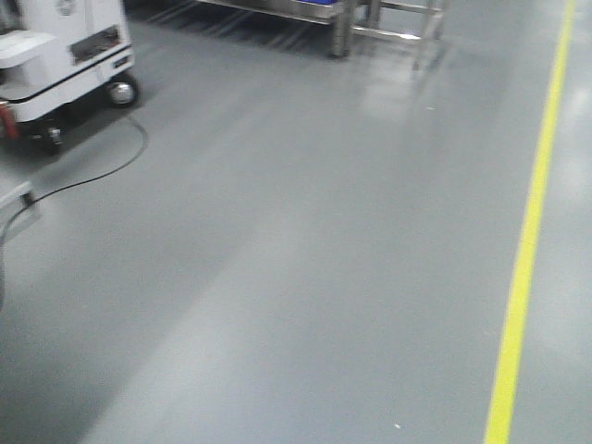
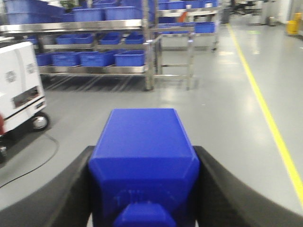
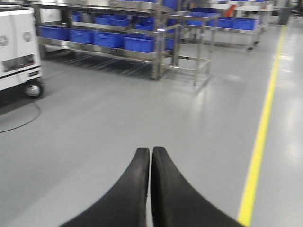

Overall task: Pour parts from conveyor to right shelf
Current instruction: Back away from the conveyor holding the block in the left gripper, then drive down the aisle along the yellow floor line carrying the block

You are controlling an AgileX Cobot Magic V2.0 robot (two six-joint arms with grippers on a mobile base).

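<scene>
Blue part [image 2: 144, 161]: clamped in the left pincer [image 2: 144, 152], black fingers [image 2: 57, 198] pressed against both flanks, carried in the air above the grey floor [image 2: 208, 109]. Long axis straight out from the wrist, toward the steel shelf [image 2: 94, 26]. Small square knob [image 2: 138, 215] at the near end (closest to the camera), broad body reaching past the fingertips.

Room for moving: a wide stretch of floor ahead in all three views. Bounded on the right by a yellow line [image 1: 523, 259]. Bounded on the left by a white wheeled cart [image 1: 65, 46], with a black cable [image 1: 102, 171] looping out across the floor beside it. Closed off at the far end by the shelf legs. Shelf well apart from both pincers, its tiers loaded with blue bins [image 2: 97, 58] set side by side.

Right pincer [image 3: 150, 151]: closed, fingers touching along their length, nothing gripped, pointed over the floor toward the same shelf.

Left wrist view alone: the part and the grip on it. Right wrist view alone: the closed pincer. Front view: only floor, line, cart, cable, and the lowest edge of the shelf at the top of the frame (somewhat blurred).
</scene>
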